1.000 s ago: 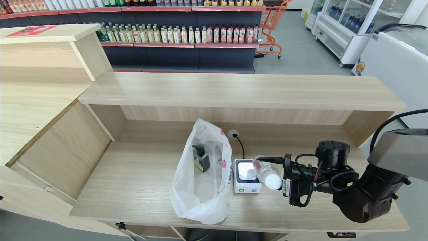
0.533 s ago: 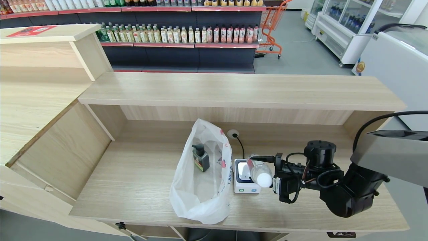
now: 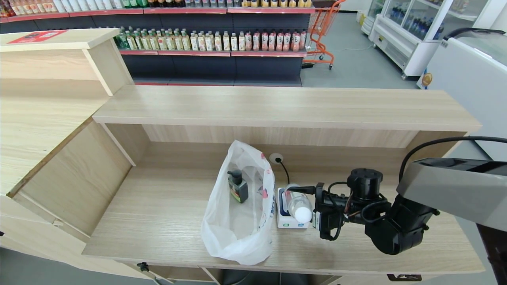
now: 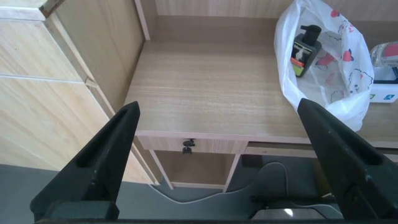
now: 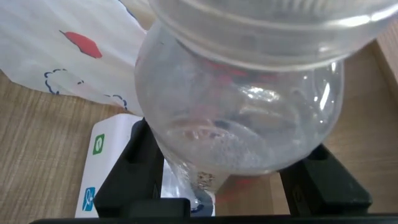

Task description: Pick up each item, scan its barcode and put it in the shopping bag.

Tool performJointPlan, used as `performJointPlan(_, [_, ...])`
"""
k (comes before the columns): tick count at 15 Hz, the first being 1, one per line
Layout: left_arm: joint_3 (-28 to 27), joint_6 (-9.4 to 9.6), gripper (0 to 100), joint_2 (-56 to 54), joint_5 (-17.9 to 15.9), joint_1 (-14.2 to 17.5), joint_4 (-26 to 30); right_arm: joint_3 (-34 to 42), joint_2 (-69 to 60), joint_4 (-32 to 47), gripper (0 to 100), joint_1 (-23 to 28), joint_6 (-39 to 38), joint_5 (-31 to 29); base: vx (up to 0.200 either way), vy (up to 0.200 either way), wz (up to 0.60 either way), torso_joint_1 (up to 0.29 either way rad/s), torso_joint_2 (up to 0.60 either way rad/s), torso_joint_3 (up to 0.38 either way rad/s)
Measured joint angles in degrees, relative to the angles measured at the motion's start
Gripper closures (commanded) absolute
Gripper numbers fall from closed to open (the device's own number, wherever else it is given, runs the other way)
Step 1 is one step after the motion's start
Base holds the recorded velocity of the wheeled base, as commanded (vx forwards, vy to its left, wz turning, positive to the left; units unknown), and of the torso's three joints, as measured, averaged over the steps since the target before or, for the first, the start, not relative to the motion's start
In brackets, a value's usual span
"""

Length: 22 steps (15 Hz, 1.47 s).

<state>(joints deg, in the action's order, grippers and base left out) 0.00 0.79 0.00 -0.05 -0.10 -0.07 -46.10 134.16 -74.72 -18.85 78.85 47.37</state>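
Nearest, off the front edge of the pale wood-grain counter (image 3: 158, 221): left gripper (image 4: 217, 109), jaws spread wide, holding nothing.

Next, standing near the counter's front: thin white plastic shopping bag (image 3: 237, 237) with red prints, mouth open upward, a black pump-top bottle (image 3: 237, 189) upright inside.

Just beside the bag, on the robot's right: small white box-shaped barcode scanner (image 3: 292, 225), its black cable (image 3: 284, 170) running back to a round port in the counter.

Directly over the scanner: clear round plastic bottle (image 3: 298, 205), lying sideways, one pale round end turned towards the counter's front, clamped in the right gripper (image 3: 307, 198), jaws closed on it, one black finger along its far side. Scanning step in hand, by the look of it; bagging not yet done.

Judged light and thin-walled, smooth and round, so likely to twist or slide in the pads and to dent under a hard squeeze. Best held across the straight middle of the body, away from any taper. Lower gently through the bag's mouth; soft film, apt to fold or tip.

Farther back: raised wooden ledge (image 3: 277, 109), then dark store shelves (image 3: 214, 63) with rows of drink bottles.
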Motion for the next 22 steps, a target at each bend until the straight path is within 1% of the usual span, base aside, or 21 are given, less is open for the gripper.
performJointPlan(5, [0.0, -0.01, 0, 0.0, 0.0, 0.0, 0.0, -0.1, 2.0, -2.9, 100, -0.3, 0.4, 0.0, 0.0, 0.0, 0.0, 0.0, 0.0, 0.0])
performJointPlan(9, [0.0, -0.06, 0, 0.0, 0.0, -0.1, 0.0, 0.2, 1.5, -2.7, 100, -0.3, -1.0, 0.2, 0.0, 0.0, 0.0, 0.0, 0.0, 0.0])
performJointPlan(10, [0.0, -0.04, 0, 0.0, 0.0, -0.1, 0.0, 1.2, 0.4, -2.6, 100, -0.2, -1.9, 0.8, 0.0, 0.0, 0.0, 0.0, 0.0, 0.0])
performJointPlan(14, [0.0, -0.01, 0, 0.0, 0.0, 0.0, 0.0, 10.2, -6.3, -4.4, 100, 1.2, -5.9, 3.3, 0.0, 0.0, 0.0, 0.0, 0.0, 0.0])
performJointPlan(15, [0.0, -0.04, 0, 0.0, 0.0, 0.0, 0.0, 11.8, -8.0, -5.0, 100, 1.6, -8.7, 3.3, 0.0, 0.0, 0.0, 0.0, 0.0, 0.0])
performJointPlan(16, [0.0, -0.06, 0, 0.0, 0.0, 0.0, 0.0, 13.7, -9.8, -6.1, 100, 1.8, -13.1, 3.3, 0.0, 0.0, 0.0, 0.0, 0.0, 0.0])
performJointPlan(18, [0.0, -0.06, 0, 0.0, 0.0, 0.0, 0.0, 18.2, -13.5, -8.5, 100, 2.0, -23.7, 3.1, 0.0, 0.0, 0.0, 0.0, 0.0, 0.0])
performJointPlan(20, [0.0, 0.0, 0, 0.0, 0.0, 0.0, 0.0, 21.9, -16.8, -10.9, 100, 1.5, -32.3, 1.5, 0.0, 0.0, 0.0, 0.0, 0.0, 0.0])
performJointPlan(22, [0.0, 0.0, 0, 0.0, 0.0, 0.0, 0.0, 25.5, -20.0, -12.3, 100, 1.3, -39.1, -0.3, 0.0, 0.0, 0.0, 0.0, 0.0, 0.0])
